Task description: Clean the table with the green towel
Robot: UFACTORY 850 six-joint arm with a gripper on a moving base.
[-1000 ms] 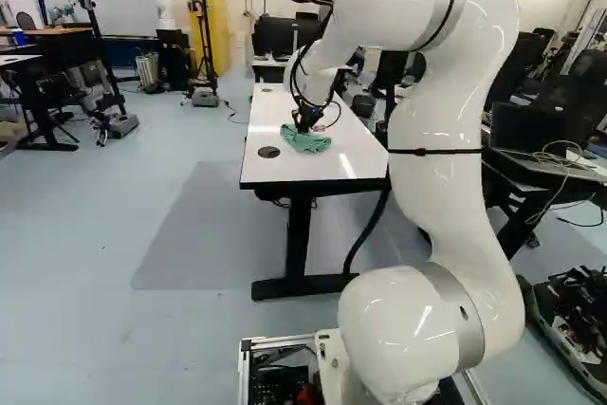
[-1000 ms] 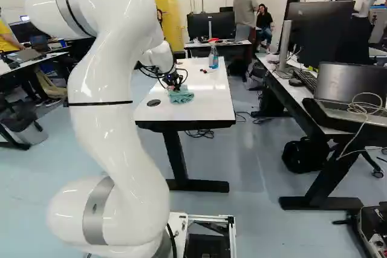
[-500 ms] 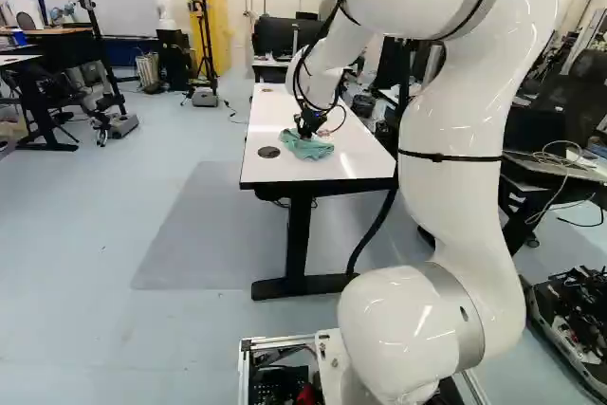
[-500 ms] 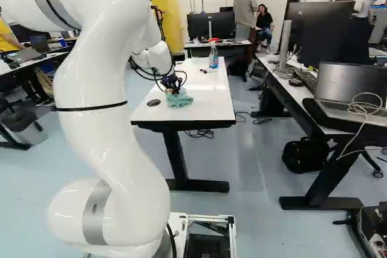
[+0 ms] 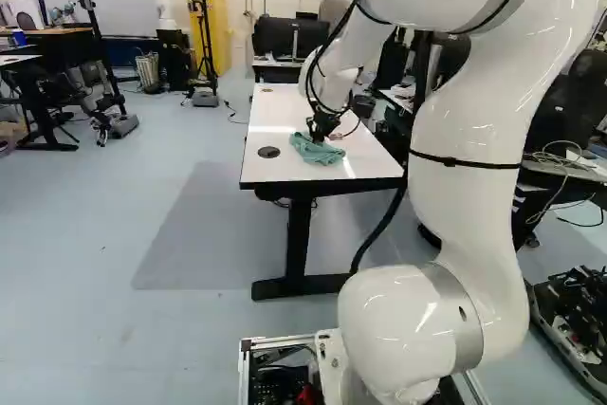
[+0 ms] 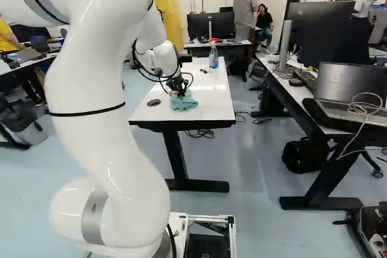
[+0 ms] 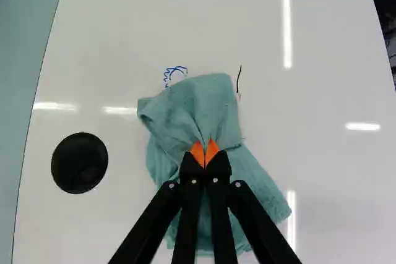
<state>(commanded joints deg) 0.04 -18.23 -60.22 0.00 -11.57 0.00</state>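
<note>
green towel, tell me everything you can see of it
The green towel is a plain, soft-looking, bluish-green cloth, rumpled and partly folded over itself on the white table. The gripper pinches a gathered fold of it, and creases spread from the grip. A round black disc lies beside it, not touching; a blue scribble and a thin black line show by its far edge.
</note>
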